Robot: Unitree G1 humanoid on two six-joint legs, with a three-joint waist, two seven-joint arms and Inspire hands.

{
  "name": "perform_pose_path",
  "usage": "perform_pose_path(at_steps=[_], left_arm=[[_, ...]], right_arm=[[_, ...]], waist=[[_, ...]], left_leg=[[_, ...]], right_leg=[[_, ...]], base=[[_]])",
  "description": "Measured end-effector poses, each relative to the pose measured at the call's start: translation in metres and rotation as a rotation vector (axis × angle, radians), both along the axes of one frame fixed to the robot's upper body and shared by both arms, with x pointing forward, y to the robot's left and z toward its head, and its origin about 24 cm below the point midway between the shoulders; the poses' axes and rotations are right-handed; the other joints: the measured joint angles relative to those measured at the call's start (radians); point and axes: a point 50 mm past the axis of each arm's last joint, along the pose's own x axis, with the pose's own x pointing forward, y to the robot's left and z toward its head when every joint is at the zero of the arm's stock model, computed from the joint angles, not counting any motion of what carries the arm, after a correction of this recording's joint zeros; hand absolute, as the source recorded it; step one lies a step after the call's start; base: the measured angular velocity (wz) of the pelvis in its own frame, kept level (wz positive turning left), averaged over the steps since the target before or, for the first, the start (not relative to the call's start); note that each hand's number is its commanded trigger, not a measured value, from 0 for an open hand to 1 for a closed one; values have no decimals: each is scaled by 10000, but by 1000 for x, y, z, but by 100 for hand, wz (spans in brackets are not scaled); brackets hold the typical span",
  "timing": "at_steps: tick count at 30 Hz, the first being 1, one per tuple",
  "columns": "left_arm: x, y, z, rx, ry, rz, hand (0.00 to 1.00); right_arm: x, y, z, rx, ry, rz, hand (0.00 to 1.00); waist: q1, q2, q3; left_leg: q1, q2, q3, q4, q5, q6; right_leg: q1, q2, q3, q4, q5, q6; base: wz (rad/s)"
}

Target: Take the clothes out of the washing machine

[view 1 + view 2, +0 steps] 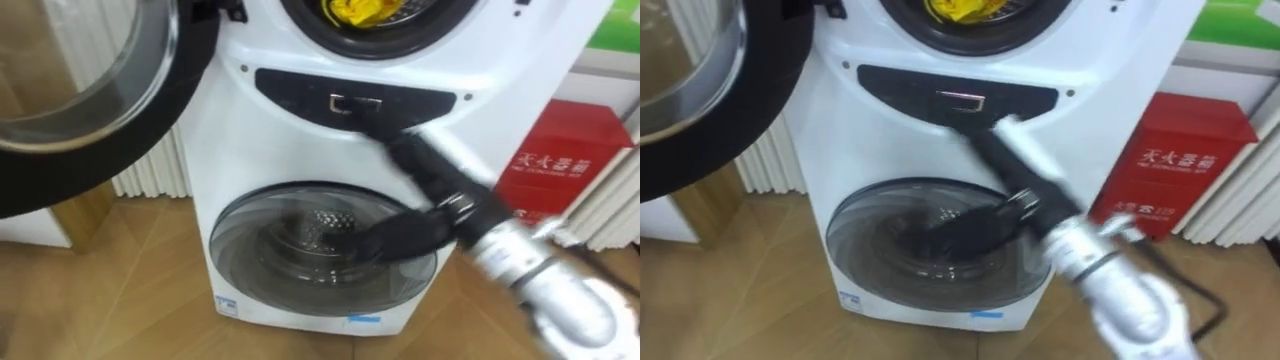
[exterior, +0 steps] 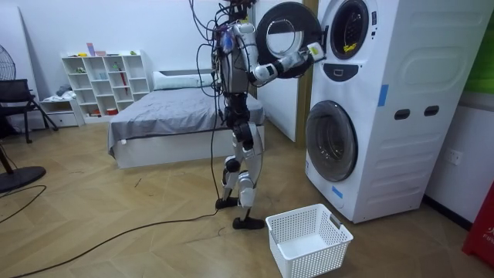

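Note:
A yellow cloth (image 1: 362,10) lies in the upper drum of the stacked white washing machine (image 1: 300,140), at the top edge of the eye views. The upper round door (image 1: 90,90) hangs open to the left. My right arm reaches up from the lower right, and my right hand (image 1: 385,135) is smeared by motion in front of the dark control panel (image 1: 300,95) just below the drum opening. In the room view I stand facing the machine with that hand (image 2: 310,54) raised near the upper opening. The lower door (image 1: 320,245) is closed.
A white laundry basket (image 2: 309,241) stands on the wooden floor beside my feet, in front of the machine. A red box (image 1: 565,155) sits to the machine's right and a white radiator (image 1: 150,175) to its left. A bed (image 2: 170,116) is behind me.

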Motion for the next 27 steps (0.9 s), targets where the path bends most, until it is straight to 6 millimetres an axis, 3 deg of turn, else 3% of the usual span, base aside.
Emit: perform_pose_path(at_steps=[2, 9, 11, 16, 23, 27], left_arm=[[-2, 0, 0, 21, 52, 22, 0], [-4, 1, 0, 28, 181, 77, 0], [-6, 2, -1, 24, 307, 102, 0], [-4, 0, 0, 174, 366, -124, 0], [1, -1, 0, 365, 464, -715, 0], [2, -1, 0, 398, 552, -902, 0]], right_arm=[[2, -7, 8, 216, -414, -528, 0], [7, -13, 26, 1104, -1377, -1635, 0], [9, -13, 26, 1511, -1333, -1666, 0], [14, -10, 37, 2756, -1379, -1175, 0], [17, -5, 31, 3787, -710, -574, 0], [28, -3, 8, 4132, 508, -625, 0]], waist=[[-78, -8, -65], [-60, -74, -94], [40, -77, -74], [87, 58, 63], [327, 73, 58], [493, 81, 43]], left_leg=[[37, 5, 38, 16, 0, 0], [249, 3, 51, -23, 0, 0], [310, -3, 51, -28, -1, 1], [280, -1, -18, -22, -33, 56], [341, -2, -40, -17, -32, 56], [372, -5, -57, 0, -32, 56]], right_leg=[[37, 8, 20, -10, 0, 0], [248, 7, 26, -29, -4, 7], [305, 6, 33, -27, -7, 11], [293, 17, 31, -18, -16, 26], [374, 9, -44, -24, -15, 25], [437, 6, -98, -34, -20, 33]], base=[[-5], [2], [0], [4], [1], [2]])
